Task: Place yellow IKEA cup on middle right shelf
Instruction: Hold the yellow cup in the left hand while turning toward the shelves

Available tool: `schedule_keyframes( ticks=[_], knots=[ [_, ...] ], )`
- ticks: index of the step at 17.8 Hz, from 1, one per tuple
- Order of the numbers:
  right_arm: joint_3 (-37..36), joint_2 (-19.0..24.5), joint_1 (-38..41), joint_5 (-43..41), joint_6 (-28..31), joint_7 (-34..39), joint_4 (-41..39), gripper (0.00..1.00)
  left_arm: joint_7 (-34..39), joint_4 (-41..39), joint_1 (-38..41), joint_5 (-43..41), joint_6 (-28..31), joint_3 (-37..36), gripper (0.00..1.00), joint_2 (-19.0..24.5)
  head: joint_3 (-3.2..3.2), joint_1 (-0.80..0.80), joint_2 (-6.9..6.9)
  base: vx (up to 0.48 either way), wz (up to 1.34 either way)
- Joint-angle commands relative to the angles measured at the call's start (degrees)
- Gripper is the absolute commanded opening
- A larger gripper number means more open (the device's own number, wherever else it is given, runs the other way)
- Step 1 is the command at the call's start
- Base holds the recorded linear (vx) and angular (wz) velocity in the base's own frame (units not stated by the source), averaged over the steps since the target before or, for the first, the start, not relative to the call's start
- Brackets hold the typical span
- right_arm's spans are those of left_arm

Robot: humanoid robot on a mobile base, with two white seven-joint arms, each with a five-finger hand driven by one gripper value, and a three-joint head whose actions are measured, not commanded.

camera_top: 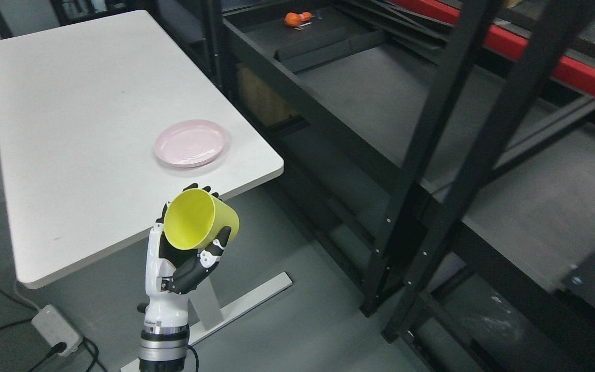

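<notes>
Head view showed the black shelf rack (432, 155) at right, the white table (80, 129) at left with a pink plate (190, 143) near its right corner, and the left hand (173, 263) gripping the tilted yellow cup (199, 219) just off that corner.

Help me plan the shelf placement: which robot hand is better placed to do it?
Left. The left robot hand already grips the yellow cup, tilted, beside the shelf; no right hand shows.

- Yellow cup (200, 219): plain, smooth, empty, tipped so its open mouth faces the camera, lower centre-left of the frame.
- Shelf (530, 206): dark grey, black-framed, bare board at the frame's right.
</notes>
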Motion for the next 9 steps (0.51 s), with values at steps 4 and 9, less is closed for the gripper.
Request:
schedule_keyframes(
  ticks=[4,9],
  knots=[
    [1.0,-1.0,0.8,-1.4,0.0,0.0,0.0,0.99,0.0,0.2,-1.4,0.0,0.2,-3.0,0.0,1.0,0.0,0.0,0.0,-0.269,-0.88],
    [1.0,-1.0,0.8,-1.4,0.0,0.0,0.0,0.99,0.0,1.0,-1.6,0.0,0.2,-3.8,0.0,1.0,0.0,0.0,0.0,-0.211,-0.98]
  ],
)
